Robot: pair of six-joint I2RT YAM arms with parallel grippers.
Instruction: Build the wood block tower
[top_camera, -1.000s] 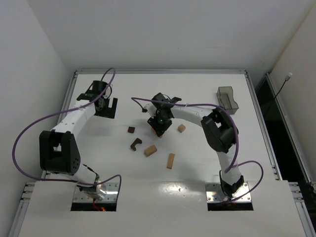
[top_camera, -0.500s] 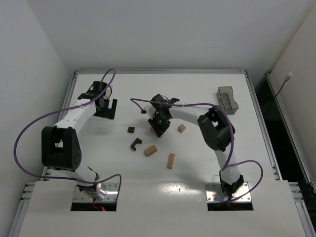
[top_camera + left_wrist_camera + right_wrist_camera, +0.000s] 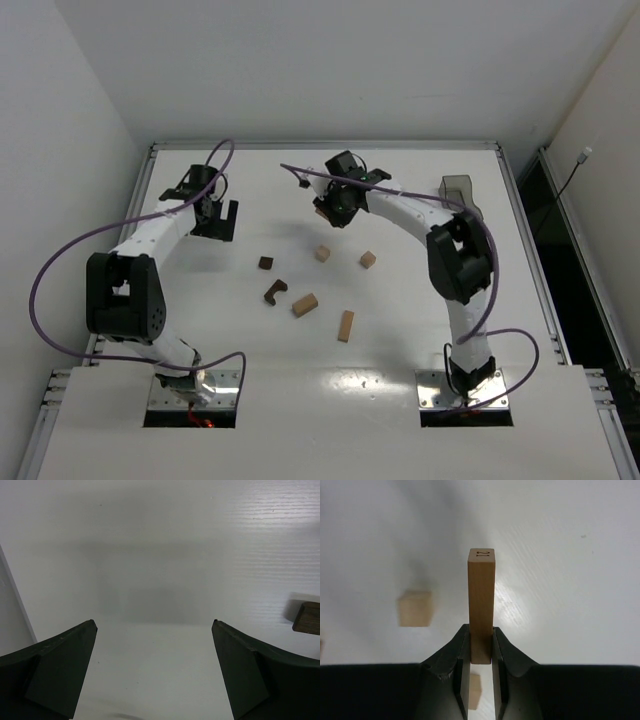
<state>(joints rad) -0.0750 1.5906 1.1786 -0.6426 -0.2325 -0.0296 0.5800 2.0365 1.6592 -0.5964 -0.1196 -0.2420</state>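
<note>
We see the right gripper point(image 3: 481, 637) pinching a tan bar point(image 3: 481, 595) by one end, the rest sticking out past the fingertips. It hangs over the table point(image 3: 420, 330), well beyond the notched dark block point(image 3: 275, 291). The left gripper point(image 3: 155, 665) is spread wide around nothing, beyond and left of that block. Near the notched block lie a dark cube point(image 3: 265, 263) just behind it, a tan block point(image 3: 305, 304) just right, a tan stick point(image 3: 345, 325) farther right, a tan cube point(image 3: 322, 253) behind-right, and a second tan cube point(image 3: 368, 260) beyond that.
</note>
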